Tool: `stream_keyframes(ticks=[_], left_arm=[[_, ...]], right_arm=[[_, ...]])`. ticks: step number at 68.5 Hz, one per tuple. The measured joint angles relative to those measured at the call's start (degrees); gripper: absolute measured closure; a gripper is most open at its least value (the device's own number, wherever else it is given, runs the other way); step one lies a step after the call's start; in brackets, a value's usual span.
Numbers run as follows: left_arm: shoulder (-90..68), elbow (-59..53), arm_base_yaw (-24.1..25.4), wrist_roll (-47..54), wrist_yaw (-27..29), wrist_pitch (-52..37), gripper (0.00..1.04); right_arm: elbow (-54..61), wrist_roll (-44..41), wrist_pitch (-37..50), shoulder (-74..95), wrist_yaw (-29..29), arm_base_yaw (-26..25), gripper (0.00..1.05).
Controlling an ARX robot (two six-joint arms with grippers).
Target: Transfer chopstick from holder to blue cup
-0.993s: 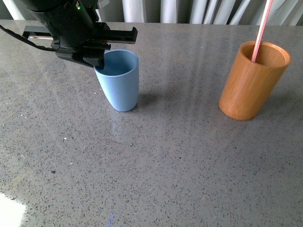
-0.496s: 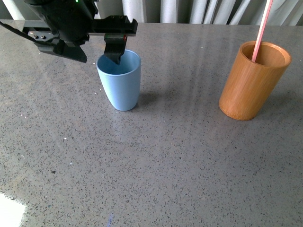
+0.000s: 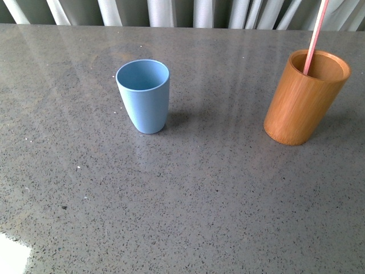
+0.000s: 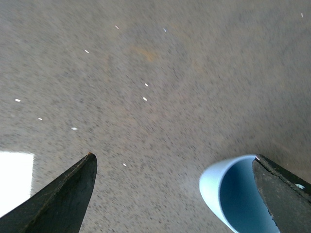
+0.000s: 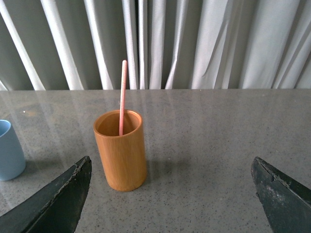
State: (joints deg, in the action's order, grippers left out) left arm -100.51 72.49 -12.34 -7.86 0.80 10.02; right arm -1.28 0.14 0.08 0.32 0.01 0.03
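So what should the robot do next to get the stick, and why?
Probably bring the right pincer forward to the chopstick, above the holder rim. The pincer is open and empty, facing the holder, and the chopstick stands inside it; the blue cup is empty.

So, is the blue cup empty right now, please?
Apparently empty: in the front view the blue cup shows only bare inner wall; the chopstick stands in the holder.

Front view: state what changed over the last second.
The left gripper, which was at the rim of the light-blue plastic cup, drew off and has left the front view; in the left wrist view its jaws stand open near that rim. The cup, the orange-brown wooden holder and the thin pinkish-red chopstick inside it stayed put.
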Motion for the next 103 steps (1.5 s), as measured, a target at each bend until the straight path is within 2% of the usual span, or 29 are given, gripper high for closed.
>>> stream_keyframes(ticks=[4, 12, 15, 17, 21, 26, 33, 45, 63, 66, 73, 87, 94, 103], left_arm=[[2.62, -3.02, 1.14, -0.68, -0.11, -4.57, 0.09], [4.63, -4.81, 1.55, -0.39, 1.14, -8.20, 0.11], [5.44, -9.18, 1.51, 1.33, 5.62, -19.34, 0.18], [6.62, -15.78, 1.64, 3.85, 8.24, -33.18, 0.26], [8.57, -23.65, 2.27, 5.31, 8.26, -46.01, 0.37], [12.81, -32.57, 3.26, 6.40, 7.56, -56.87, 0.53], [18.27, -40.00, 4.96, 6.84, 6.56, -60.81, 0.73], [24.17, -49.33, 6.54, 7.02, 4.74, -62.55, 1.03], [33.44, -58.51, 8.46, 7.23, 3.13, -62.80, 1.03], [35.36, -59.95, 10.08, 7.23, 0.35, -62.31, 1.03], [39.76, -62.84, 12.04, 7.26, -0.46, -60.65, 1.03], [48.87, -67.04, 12.15, 7.26, -0.79, -55.63, 1.03], [49.92, -69.59, 12.15, 7.26, -0.81, -57.81, 1.03], [54.69, -71.12, 12.15, 7.28, -0.81, -53.46, 1.03]], right_arm=[[0.02, 0.00, 0.00, 0.00, 0.00, 0.00, 0.09], [0.00, 0.00, 0.00, 0.00, -0.02, 0.00, 0.09], [0.00, 0.00, 0.00, 0.00, -0.02, 0.00, 0.09], [0.00, 0.00, 0.00, 0.00, -0.02, 0.00, 0.09], [0.02, 0.00, 0.00, 0.00, 0.02, 0.00, 0.09], [0.00, 0.00, 0.00, -0.02, 0.02, 0.00, 0.09], [0.00, 0.00, 0.00, 0.00, -0.02, 0.00, 0.09], [0.00, 0.00, 0.00, 0.00, 0.00, 0.00, 0.09], [0.00, 0.00, 0.00, 0.00, 0.00, 0.00, 0.09], [0.00, 0.00, 0.00, 0.00, -0.02, 0.00, 0.09], [0.02, 0.00, 0.00, 0.00, 0.00, 0.00, 0.09], [0.00, 0.00, 0.00, -0.02, 0.00, 0.00, 0.09], [0.02, 0.02, 0.00, 0.00, 0.00, 0.00, 0.09], [0.00, 0.00, 0.00, 0.00, 0.00, 0.00, 0.09]])
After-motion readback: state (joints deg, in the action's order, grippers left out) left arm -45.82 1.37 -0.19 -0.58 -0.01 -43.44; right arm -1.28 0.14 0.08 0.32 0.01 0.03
